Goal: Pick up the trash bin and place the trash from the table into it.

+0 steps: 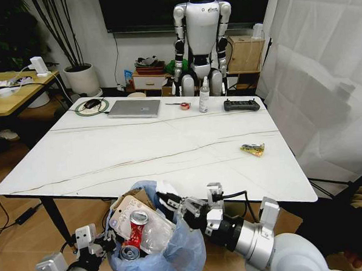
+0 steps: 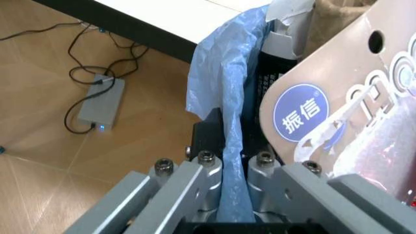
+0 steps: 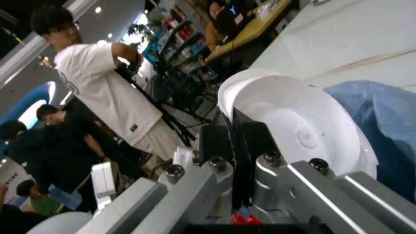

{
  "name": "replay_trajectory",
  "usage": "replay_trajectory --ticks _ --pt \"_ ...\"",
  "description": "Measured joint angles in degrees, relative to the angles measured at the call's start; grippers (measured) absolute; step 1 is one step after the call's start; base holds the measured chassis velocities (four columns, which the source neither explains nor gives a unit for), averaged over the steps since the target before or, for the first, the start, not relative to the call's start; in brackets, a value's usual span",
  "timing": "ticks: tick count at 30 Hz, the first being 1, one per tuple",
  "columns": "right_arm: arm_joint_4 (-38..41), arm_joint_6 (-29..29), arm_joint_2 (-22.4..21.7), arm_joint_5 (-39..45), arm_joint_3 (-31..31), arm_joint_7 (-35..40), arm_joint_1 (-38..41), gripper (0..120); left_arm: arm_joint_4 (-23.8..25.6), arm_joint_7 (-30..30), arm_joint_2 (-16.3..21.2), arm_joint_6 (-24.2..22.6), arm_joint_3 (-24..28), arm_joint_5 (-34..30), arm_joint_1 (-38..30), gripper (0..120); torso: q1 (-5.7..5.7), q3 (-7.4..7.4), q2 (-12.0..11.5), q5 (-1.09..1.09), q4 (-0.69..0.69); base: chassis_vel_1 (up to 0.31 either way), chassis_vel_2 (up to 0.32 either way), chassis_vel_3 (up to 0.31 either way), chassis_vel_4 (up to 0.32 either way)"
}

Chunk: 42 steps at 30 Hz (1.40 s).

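The trash bin [image 1: 175, 257], lined with a crinkled light-blue bag, hangs just below the marble table's [image 1: 157, 143] near edge. My left gripper [image 1: 94, 244] is shut on its rim and bag [image 2: 224, 97]. Inside lie a crushed red can [image 1: 137, 226], plastic packaging [image 2: 305, 112] and brown cardboard [image 1: 141, 196]. My right gripper [image 1: 172, 204] is shut on a white round lid [image 3: 293, 122] and holds it over the bin's opening. A yellow-green snack wrapper [image 1: 253, 148] lies on the table towards its right side.
Along the table's far edge stand a silver laptop [image 1: 134, 108], a spray bottle [image 1: 204, 95], a black controller [image 1: 241, 105] and a tape roll [image 1: 185, 105]. A humanoid robot [image 1: 201, 31] stands behind. A white curtain [image 1: 323, 73] hangs on the right, a wooden desk [image 1: 8, 90] on the left.
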<state>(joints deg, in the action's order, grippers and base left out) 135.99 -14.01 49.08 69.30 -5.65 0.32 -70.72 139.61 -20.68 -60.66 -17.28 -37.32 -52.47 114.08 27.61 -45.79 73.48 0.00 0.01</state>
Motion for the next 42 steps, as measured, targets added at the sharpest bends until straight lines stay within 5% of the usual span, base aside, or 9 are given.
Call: replay_trajectory --ticks 23,42 --pt "-4.05 -0.17 0.89 -3.12 -3.82 1.33 1.58 2 0.12 0.4 -0.51 0.0 0.66 0.84 0.26 0 0.0 0.0 0.0 0.0 0.0 0.0 0.0 0.0 0.0" --pt "-2.78 -1.16 0.13 -5.27 -2.53 2.07 -0.71 73 0.59 0.46 -0.19 0.0 0.84 0.77 0.15 0 0.0 0.0 0.0 0.0 0.0 0.0 0.0 0.0 0.0"
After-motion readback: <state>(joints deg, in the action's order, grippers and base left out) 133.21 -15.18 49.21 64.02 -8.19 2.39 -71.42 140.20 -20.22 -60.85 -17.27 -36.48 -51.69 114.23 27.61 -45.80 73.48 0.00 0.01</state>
